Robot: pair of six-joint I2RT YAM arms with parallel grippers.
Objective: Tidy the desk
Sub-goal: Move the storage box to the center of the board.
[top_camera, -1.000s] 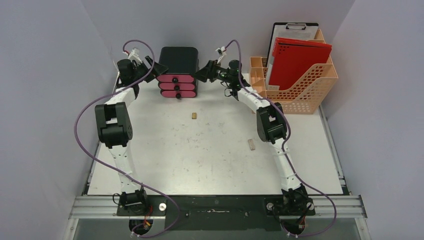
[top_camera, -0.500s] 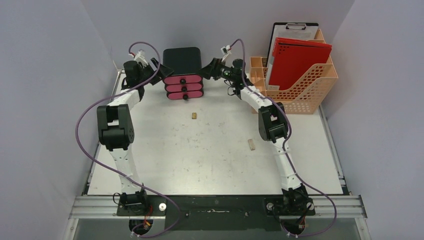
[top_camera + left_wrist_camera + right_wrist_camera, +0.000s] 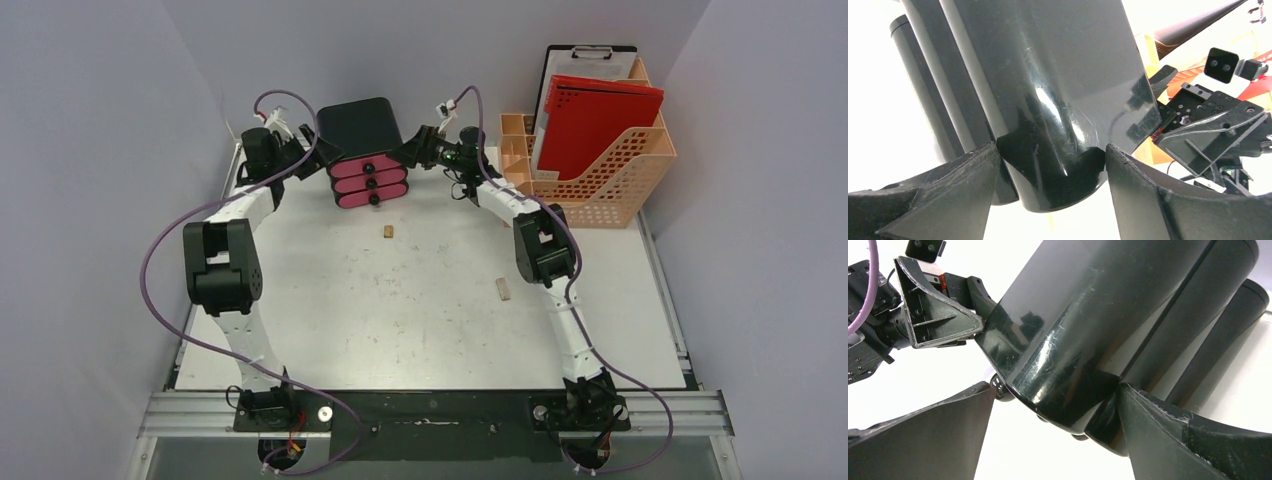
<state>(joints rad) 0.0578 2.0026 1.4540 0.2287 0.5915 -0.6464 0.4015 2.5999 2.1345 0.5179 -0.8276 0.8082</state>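
Note:
The white, speckled desk (image 3: 420, 310) carries a black drawer box (image 3: 360, 125) with pink drawers at its back middle, turned askew. My left gripper (image 3: 312, 148) is at the box's left side. In the left wrist view both of its fingers press a rounded black corner of the drawer box (image 3: 1048, 90), but the left gripper (image 3: 1052, 147) is still well open around it. My right gripper (image 3: 408, 150) is at the box's right side. In the right wrist view the right gripper (image 3: 1055, 387) stands wide around a lower corner of the box (image 3: 1088, 340): one finger touches it, the other shows a gap.
An orange perforated file rack (image 3: 610, 185) stands at the back right, holding a red folder (image 3: 595, 115) and a clipboard (image 3: 585, 55). Two small wooden blocks lie on the desk, one (image 3: 387, 231) in front of the box and one (image 3: 504, 289) further right. Grey walls close in on both sides.
The drawer box has shifted slightly right and turned askew between the two grippers. The left gripper has narrowed onto its corner. Both arms moved a little with the box.

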